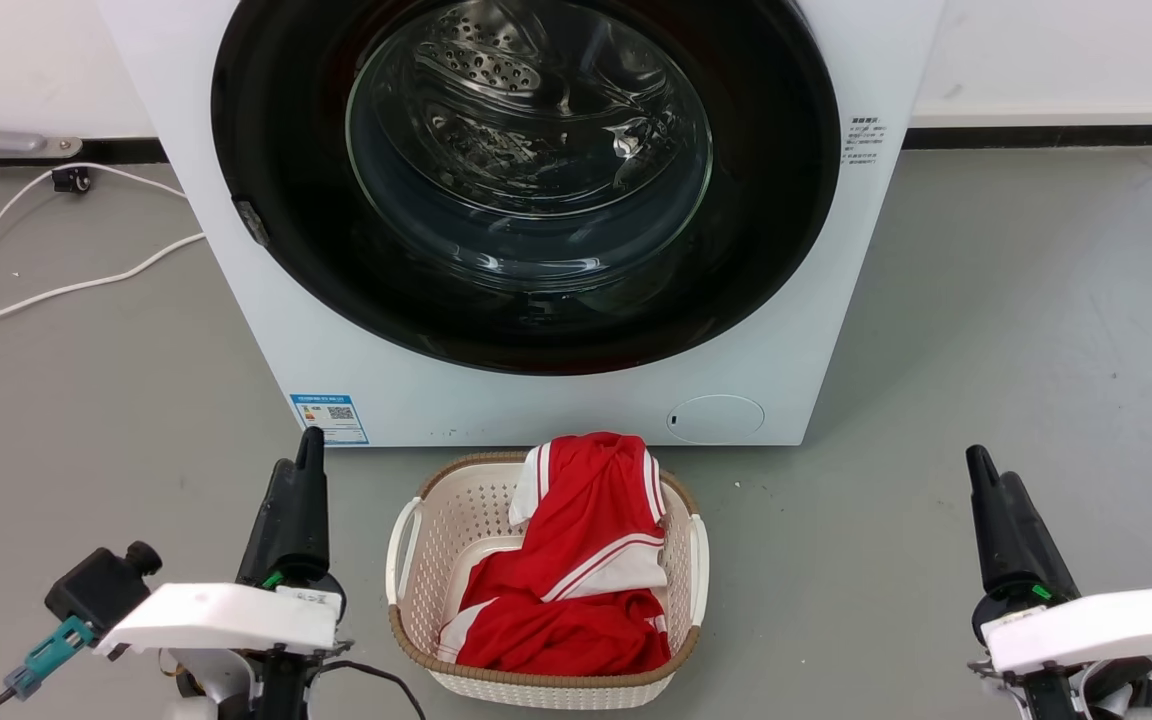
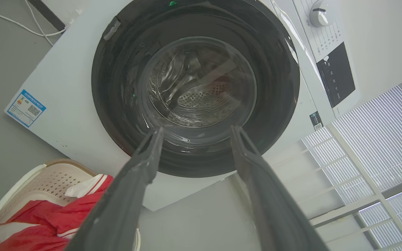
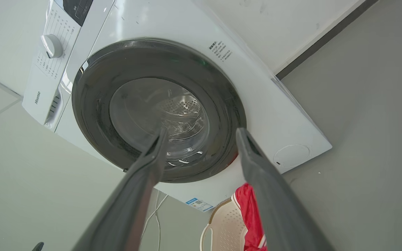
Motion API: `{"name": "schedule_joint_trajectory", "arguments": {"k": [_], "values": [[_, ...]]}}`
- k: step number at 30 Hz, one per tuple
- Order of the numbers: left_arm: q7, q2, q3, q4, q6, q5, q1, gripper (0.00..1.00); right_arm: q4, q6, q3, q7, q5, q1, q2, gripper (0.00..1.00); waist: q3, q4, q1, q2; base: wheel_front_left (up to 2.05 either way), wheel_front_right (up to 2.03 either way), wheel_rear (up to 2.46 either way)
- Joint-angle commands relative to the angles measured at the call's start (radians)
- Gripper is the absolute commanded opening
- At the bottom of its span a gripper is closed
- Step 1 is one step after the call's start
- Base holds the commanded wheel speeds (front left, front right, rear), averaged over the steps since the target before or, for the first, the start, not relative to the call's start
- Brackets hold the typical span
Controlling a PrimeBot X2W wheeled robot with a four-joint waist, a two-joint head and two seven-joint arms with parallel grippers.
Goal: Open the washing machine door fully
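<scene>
The washing machine (image 1: 798, 360) has a smooth, glossy white casing. The washing machine door (image 1: 286, 200) is glossy black plastic around a clear, reflective glass bowl, and behind the glass is a shiny perforated steel drum (image 1: 481, 55). In front of the machine, a cream perforated plastic basket (image 1: 456, 520) with a brown woven-look rim holds smooth red and white cloth (image 1: 576, 560). The floor (image 1: 1016, 330) beside the machine is matt grey.

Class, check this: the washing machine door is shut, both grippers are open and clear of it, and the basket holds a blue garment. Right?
One error: the garment in the basket is red with white trim, not blue, as the head view shows. The rest stands.
</scene>
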Motion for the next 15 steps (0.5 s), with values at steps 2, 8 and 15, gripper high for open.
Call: {"name": "schedule_joint_trajectory", "arguments": {"k": [2,8,15], "values": [[-0.015,0.003,-0.007,-0.021,0.004,0.067,-0.007,1.00,-0.027,0.000,0.002,-0.008,-0.067,-0.001,-0.001,1.00,0.000,0.000,0.0000,-0.0001,0.00,0.00,0.00],[-0.034,0.002,-0.020,-0.024,0.008,0.185,-0.003,1.00,-0.047,0.000,0.008,-0.012,-0.188,0.010,0.001,1.00,0.000,-0.002,0.0000,-0.0001,0.00,0.00,0.00],[-0.054,0.001,-0.034,-0.029,0.014,0.306,0.000,1.00,-0.073,0.000,0.013,-0.006,-0.314,0.022,0.003,1.00,-0.001,-0.004,0.0000,-0.0001,0.00,0.00,0.00]]}}
